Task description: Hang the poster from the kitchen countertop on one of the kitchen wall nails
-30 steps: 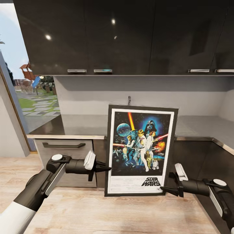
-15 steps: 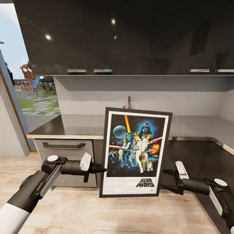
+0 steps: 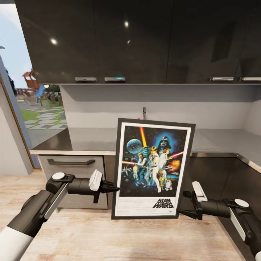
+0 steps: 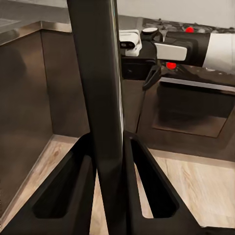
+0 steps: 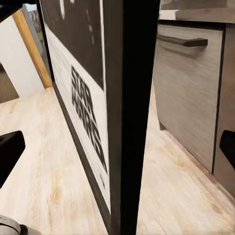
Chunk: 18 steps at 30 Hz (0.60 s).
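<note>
The Star Wars poster (image 3: 152, 166) hangs upright, slightly tilted, in front of the kitchen countertop (image 3: 83, 139) and above the wooden floor. My left gripper (image 3: 115, 189) is shut on its left edge near the lower half. In the left wrist view the black frame edge (image 4: 98, 98) sits pinched between the fingers (image 4: 63, 196). My right gripper (image 3: 184, 204) stands open at the poster's lower right edge. In the right wrist view the frame edge (image 5: 132, 98) runs down the middle, apart from both spread fingers (image 5: 10, 149). The wall nails are out of view.
Dark glossy wall cabinets (image 3: 127, 40) hang over the worktop, with a tap (image 3: 144, 111) behind the poster. A drawer front with a dark handle (image 3: 70, 162) is behind my left arm. The counter turns a corner at the right (image 3: 246, 159). A glass opening (image 3: 36, 108) lies left.
The poster shifted left and a little down, then tipped slightly. My right gripper stayed open near its lower right edge, at about the same spot.
</note>
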{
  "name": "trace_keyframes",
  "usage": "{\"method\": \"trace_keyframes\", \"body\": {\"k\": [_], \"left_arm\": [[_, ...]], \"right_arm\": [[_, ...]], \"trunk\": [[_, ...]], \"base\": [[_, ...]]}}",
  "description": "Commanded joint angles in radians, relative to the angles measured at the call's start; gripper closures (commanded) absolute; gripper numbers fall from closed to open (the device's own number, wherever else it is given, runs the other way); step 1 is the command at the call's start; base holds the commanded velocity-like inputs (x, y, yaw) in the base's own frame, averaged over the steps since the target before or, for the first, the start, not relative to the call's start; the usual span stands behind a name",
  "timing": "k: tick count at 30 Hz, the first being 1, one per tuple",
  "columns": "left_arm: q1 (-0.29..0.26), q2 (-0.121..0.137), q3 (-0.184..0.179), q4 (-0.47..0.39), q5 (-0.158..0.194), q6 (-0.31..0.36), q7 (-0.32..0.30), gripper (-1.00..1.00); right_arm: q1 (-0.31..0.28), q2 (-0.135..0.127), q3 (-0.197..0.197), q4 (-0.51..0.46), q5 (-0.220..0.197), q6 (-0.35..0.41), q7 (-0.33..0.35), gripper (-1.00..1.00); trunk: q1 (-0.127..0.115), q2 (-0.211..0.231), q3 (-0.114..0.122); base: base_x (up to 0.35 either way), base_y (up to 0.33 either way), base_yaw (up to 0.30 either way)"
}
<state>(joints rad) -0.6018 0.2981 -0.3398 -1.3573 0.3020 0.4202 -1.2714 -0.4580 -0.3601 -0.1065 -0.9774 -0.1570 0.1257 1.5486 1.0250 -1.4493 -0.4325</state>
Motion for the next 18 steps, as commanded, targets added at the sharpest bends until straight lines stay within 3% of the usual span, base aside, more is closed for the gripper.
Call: {"method": "trace_keyframes", "body": {"k": [1,5,18], "left_arm": [[-0.001,0.001,0.000,-0.002,0.006,0.009,0.000,1.00],[-0.001,0.000,0.020,-0.009,0.005,0.009,0.000,1.00],[-0.001,0.001,0.035,-0.010,0.005,0.008,-0.001,1.00]], "right_arm": [[-0.001,0.000,0.001,0.000,-0.002,0.011,0.004,-1.00],[-0.001,0.000,0.005,-0.003,-0.002,0.011,0.005,-1.00],[-0.001,-0.005,0.011,-0.004,-0.004,0.011,0.005,-1.00]], "trunk": [[0.000,-0.001,-0.001],[0.000,-0.001,-0.001],[0.000,-0.001,-0.001]], "base": [[0.000,0.000,0.000],[0.000,0.000,0.000],[0.000,0.000,0.000]]}}
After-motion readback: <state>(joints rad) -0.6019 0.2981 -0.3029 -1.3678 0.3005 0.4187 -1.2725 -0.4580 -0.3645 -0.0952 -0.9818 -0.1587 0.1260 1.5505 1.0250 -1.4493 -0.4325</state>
